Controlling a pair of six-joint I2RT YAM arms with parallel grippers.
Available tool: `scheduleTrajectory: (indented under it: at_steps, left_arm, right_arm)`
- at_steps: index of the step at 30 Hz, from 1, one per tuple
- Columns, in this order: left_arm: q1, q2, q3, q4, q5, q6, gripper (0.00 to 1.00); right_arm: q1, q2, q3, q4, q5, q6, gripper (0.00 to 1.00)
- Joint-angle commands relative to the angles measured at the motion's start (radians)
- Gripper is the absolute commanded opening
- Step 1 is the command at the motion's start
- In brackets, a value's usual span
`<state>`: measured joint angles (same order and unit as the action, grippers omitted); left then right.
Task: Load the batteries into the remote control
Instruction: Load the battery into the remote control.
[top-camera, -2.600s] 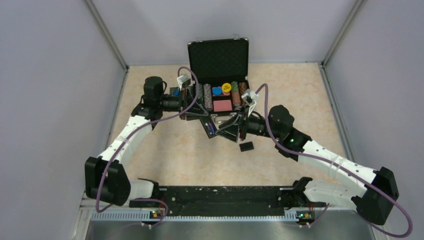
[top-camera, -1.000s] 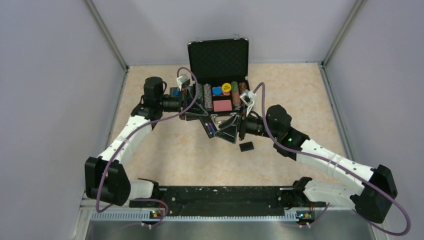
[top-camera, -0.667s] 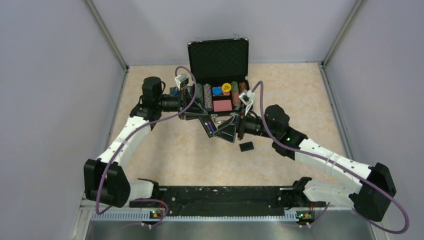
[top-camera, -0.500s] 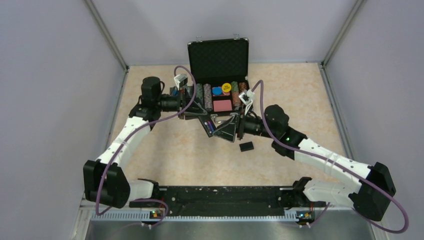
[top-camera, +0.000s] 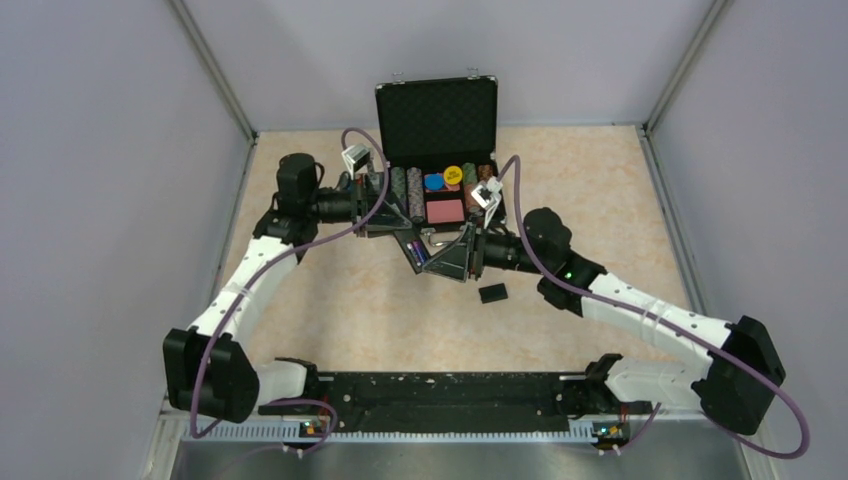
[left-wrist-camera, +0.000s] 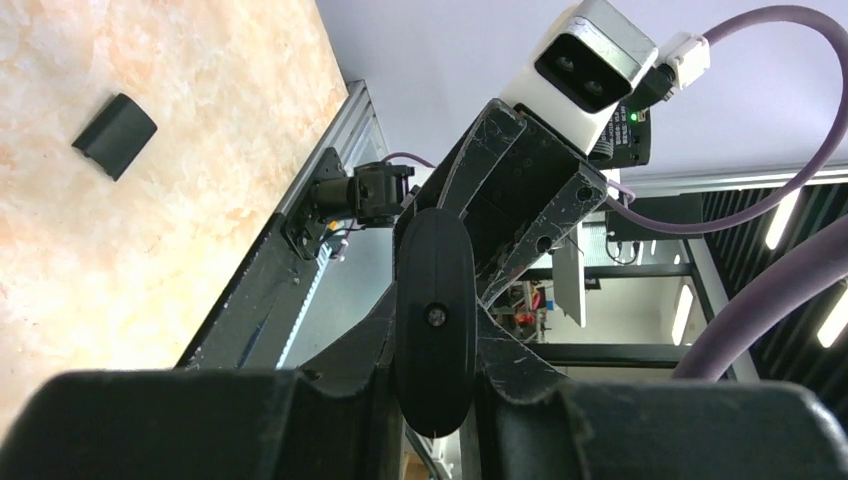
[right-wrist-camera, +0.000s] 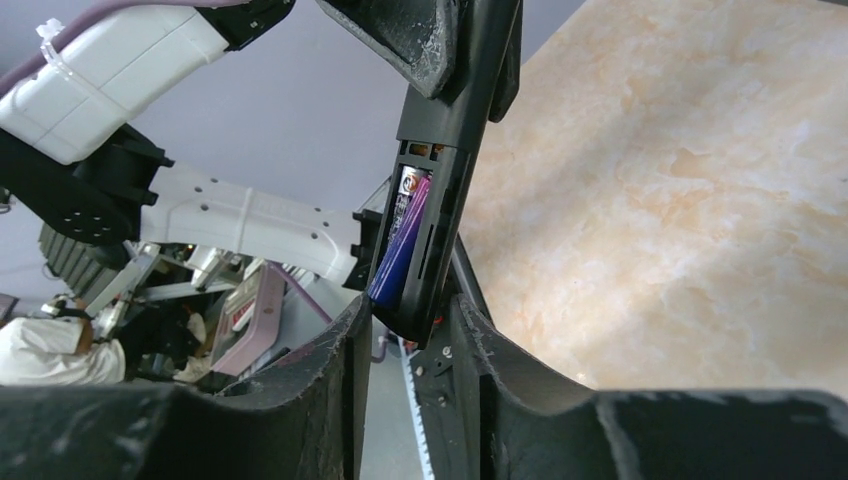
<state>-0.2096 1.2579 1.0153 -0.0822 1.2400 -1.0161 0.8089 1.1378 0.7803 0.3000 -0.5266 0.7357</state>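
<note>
The black remote control (top-camera: 416, 250) is held in the air between both grippers, over the table in front of the case. My left gripper (top-camera: 388, 222) is shut on its rounded far end (left-wrist-camera: 433, 320). My right gripper (right-wrist-camera: 405, 330) sits around the other end, with its fingers (right-wrist-camera: 345, 350) close against both sides. The remote's open compartment (right-wrist-camera: 425, 215) faces the right wrist camera. A purple-blue battery (right-wrist-camera: 400, 245) lies in it and shows as a purple strip (top-camera: 424, 256) from above. I cannot make out a second battery.
The small black cover piece (top-camera: 492, 294) lies on the table below the right gripper and also shows in the left wrist view (left-wrist-camera: 114, 135). An open black case (top-camera: 437, 118) with chips and cards stands just behind the grippers. Grey walls enclose the table.
Both arms have drifted slightly left with the remote between them. The right gripper has moved closer over the remote's end. The cover has not moved.
</note>
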Motion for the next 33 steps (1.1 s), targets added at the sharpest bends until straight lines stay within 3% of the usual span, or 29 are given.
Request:
scheduleTrajectory:
  at_steps: [1,14,26,33]
  left_arm:
    - [-0.017,-0.084,0.008,0.032,0.116,-0.012,0.0]
    - [-0.017,-0.123,-0.011,0.035,0.124,0.032,0.0]
    - [-0.017,-0.127,-0.017,0.021,0.112,0.05,0.0]
    - [-0.017,-0.132,0.02,-0.089,0.024,0.184,0.0]
  right_arm:
    - [-0.028,0.034,0.022,0.017,0.066,0.019,0.31]
    - [-0.054,0.081,0.032,0.031,0.022,0.136,0.16]
    - [-0.076,0.126,0.069,-0.002,0.031,0.305,0.1]
    - [-0.082,0.146,0.09,-0.073,0.027,0.348,0.12]
